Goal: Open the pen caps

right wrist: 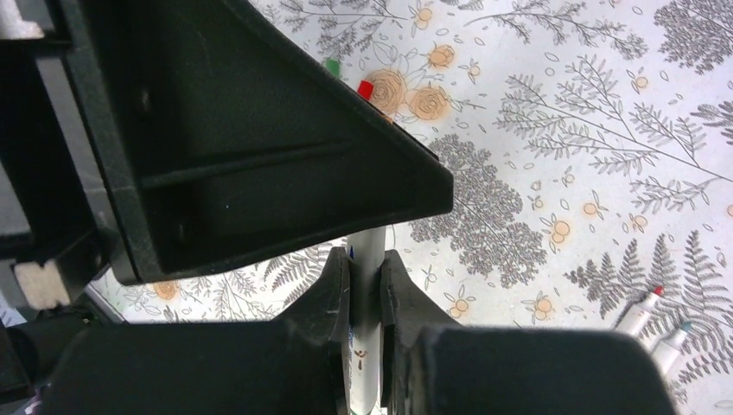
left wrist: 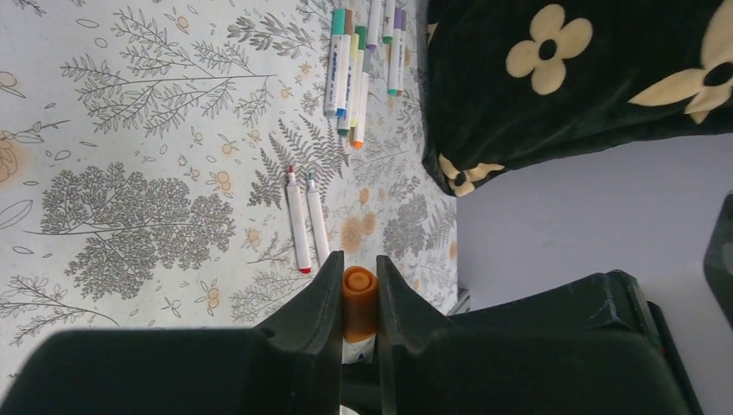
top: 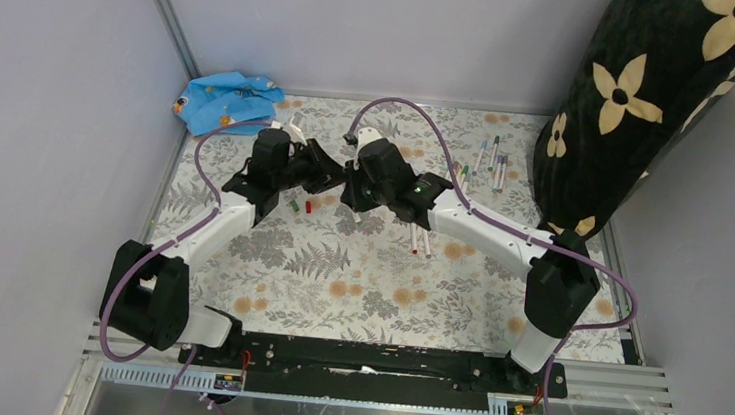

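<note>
Both arms meet over the middle of the table. My left gripper [left wrist: 360, 259] is shut on the orange pen cap [left wrist: 360, 298], and a bit of white barrel shows below the cap between the fingers. My right gripper [right wrist: 366, 255] is shut on the white barrel of that same pen [right wrist: 369, 242], whose far end is hidden behind the left gripper's black body [right wrist: 259, 147]. From above, the left gripper [top: 331, 176] and right gripper [top: 351, 181] are nose to nose, hiding most of the pen. A loose green cap [top: 295, 203] and red cap [top: 308, 205] lie just below them.
Two uncapped pens [top: 419, 240] lie side by side right of centre. Several capped pens [top: 493, 158] lie at the back right beside a black flowered cushion [top: 644, 101]. A blue cloth [top: 224, 100] is bunched in the back left corner. Grey walls enclose the table.
</note>
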You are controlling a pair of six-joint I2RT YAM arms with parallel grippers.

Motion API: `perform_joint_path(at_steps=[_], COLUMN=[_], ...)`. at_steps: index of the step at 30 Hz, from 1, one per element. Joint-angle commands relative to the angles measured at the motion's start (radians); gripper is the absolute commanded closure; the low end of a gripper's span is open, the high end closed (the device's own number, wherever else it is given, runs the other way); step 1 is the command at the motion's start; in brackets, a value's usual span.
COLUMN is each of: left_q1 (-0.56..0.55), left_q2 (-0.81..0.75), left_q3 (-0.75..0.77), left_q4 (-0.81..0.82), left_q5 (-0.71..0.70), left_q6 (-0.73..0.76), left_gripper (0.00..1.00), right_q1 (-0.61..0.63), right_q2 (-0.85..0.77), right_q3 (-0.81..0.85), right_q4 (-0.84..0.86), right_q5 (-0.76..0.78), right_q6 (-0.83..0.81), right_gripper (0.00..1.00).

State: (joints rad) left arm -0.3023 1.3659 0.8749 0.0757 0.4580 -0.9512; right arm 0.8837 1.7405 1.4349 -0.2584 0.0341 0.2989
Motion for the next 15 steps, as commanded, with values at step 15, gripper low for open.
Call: perform_joint_path(at_steps=[15], left_q1=[0.182], left_q2=[0.183], left_q3=[0.181], left_q4=[0.000], left_q5=[0.015], left_q6=[0.061], left_gripper=[1.00], right_q1=[0.009], right_q2=[-0.115], right_q3=[-0.258], right_q4=[0.071], right_q5=[-0.071], right_q6=[0.014], right_gripper=[1.00])
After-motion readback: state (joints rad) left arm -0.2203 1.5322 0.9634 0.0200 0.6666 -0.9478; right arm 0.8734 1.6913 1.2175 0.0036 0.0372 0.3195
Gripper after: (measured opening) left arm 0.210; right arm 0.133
